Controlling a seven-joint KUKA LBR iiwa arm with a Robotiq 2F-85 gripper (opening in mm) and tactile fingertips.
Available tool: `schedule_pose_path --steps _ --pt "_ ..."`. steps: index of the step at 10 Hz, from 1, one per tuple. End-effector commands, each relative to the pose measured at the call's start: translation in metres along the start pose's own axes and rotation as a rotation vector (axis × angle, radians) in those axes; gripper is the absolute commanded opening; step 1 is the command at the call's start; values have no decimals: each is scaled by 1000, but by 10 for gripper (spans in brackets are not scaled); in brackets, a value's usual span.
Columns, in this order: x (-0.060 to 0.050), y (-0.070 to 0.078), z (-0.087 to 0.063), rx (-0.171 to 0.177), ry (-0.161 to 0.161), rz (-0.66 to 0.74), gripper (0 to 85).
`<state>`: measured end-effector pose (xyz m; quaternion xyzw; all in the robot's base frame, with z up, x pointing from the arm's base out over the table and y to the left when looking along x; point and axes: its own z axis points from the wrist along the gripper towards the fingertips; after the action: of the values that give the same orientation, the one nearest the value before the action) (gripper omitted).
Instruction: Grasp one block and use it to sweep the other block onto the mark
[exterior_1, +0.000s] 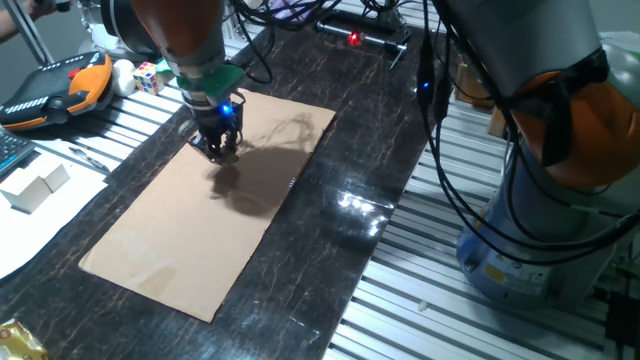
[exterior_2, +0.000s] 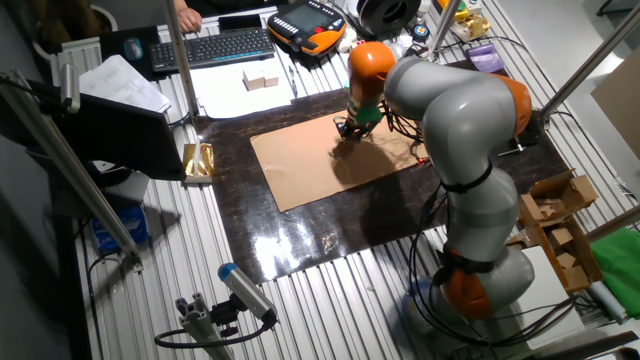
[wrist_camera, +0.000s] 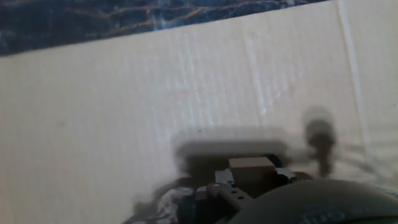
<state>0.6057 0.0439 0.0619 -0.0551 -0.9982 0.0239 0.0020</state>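
Observation:
My gripper (exterior_1: 218, 150) is low over the far part of the brown cardboard sheet (exterior_1: 180, 250), its fingertips a little above the surface. In the hand view a small tan wooden cube (wrist_camera: 252, 164) sits between the dark fingertips (wrist_camera: 225, 185), which press close against its sides. A blurred dark round shadow lies on the cardboard a little right of and beyond the cube. No second small cube shows on the cardboard in any view. In the other fixed view the gripper (exterior_2: 347, 132) is at the cardboard's (exterior_2: 320, 165) far edge, and the cube is too small to see.
Two larger pale blocks (exterior_1: 35, 185) lie on white paper to the left, off the cardboard. A teach pendant (exterior_1: 50, 92) and a coloured puzzle cube (exterior_1: 150, 75) are at the back left. Black cables (exterior_1: 440, 130) hang on the right. Dark marbled tabletop (exterior_1: 340, 200) surrounds the cardboard.

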Motion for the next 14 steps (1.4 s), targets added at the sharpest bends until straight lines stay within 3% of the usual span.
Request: schedule_pose_path --steps 1,2,4,5,8,9,12,14 --pt "0 0 0 14 0 23 10" --pt "0 0 0 46 -11 23 10" --pt "-5 -17 -2 -26 13 15 10" --pt "-7 -21 -2 -23 14 7 10" --pt "-12 -14 7 -13 -9 3 10" --pt "-16 -19 12 -25 -14 -11 10" --pt "-14 -22 11 -41 6 -24 10" --pt "-13 -23 12 -41 3 -19 17"
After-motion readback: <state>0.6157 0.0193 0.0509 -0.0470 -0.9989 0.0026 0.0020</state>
